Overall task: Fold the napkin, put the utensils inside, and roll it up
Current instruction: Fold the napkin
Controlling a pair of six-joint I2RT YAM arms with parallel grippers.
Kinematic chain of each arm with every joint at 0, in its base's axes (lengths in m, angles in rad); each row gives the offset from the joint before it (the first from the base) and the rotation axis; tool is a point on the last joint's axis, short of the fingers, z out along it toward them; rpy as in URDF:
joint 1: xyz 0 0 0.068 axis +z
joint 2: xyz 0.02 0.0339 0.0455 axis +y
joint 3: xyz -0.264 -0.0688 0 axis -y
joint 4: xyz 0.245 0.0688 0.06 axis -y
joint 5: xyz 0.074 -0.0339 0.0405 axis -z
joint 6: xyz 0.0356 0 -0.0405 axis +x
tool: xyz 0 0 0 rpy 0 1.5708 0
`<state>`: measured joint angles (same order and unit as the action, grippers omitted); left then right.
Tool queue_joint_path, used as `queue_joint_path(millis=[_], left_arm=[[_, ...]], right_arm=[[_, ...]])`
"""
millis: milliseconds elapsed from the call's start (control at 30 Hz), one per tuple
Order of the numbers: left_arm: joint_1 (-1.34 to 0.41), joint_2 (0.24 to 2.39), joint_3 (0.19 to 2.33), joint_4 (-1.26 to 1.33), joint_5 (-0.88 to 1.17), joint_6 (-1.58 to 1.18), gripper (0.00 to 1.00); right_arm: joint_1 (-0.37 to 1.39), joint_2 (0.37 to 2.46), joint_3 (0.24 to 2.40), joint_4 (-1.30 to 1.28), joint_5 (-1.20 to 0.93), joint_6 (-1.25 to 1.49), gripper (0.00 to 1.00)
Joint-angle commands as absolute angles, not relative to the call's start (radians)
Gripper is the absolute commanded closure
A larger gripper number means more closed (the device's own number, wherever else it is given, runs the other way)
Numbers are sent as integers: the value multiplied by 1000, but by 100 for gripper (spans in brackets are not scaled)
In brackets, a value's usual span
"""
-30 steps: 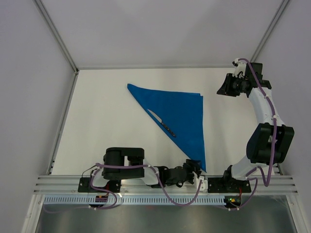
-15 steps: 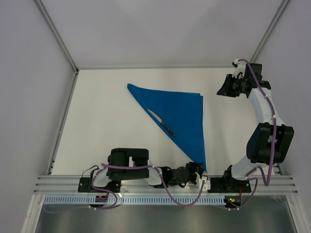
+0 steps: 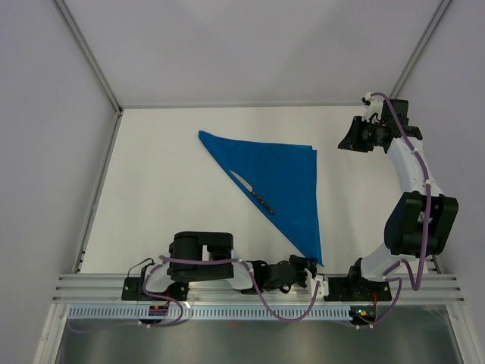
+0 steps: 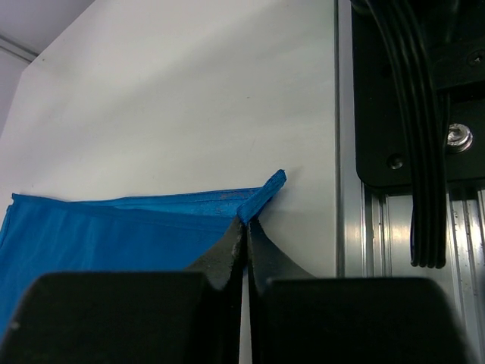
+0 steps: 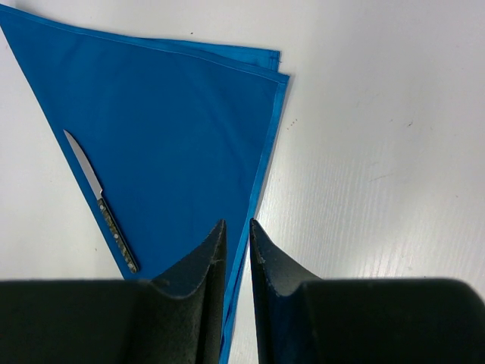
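**A:** Where is the thin bright blue cloth napkin (image 3: 276,178)?

**B:** It lies flat on the white tabletop (image 3: 167,189), folded into a triangle. The long edge runs from the far left corner down to the near corner by the arm bases.

**A:** And the small knife with the black handle and silver blade (image 3: 255,194)?

**B:** It rests on the cloth just inside that long edge and in line with it. The blade points far-left.

**A:** What is the left gripper (image 4: 247,226) doing?

**B:** It sits low at the near corner. Its jaws are pressed together, pinching the napkin's hem, and the corner tip pokes out past them.

**A:** The right gripper (image 5: 236,226)?

**B:** It is raised at the far right, off the cloth. Its jaws stand a narrow gap apart and hold nothing.
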<state>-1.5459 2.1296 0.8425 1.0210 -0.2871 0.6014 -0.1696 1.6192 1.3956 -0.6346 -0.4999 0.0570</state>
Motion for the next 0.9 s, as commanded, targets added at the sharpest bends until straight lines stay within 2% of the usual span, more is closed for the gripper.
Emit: queue_joint_path(millis=[0, 200, 500, 867], left_arm=[[-1543, 2085, 868, 1042, -287, 526, 98], [-1448, 1958, 882, 950, -256, 295, 98], [-1177, 1798, 870, 796, -121, -232, 98], [-890, 1721, 807, 681, -170, -520, 98]], right_arm=[[-170, 1628, 1394, -603, -520, 69, 76], [-170, 1628, 1394, -606, -528, 67, 77], [-170, 1626, 1396, -615, -538, 64, 77], [-149, 1640, 1399, -623, -534, 58, 77]])
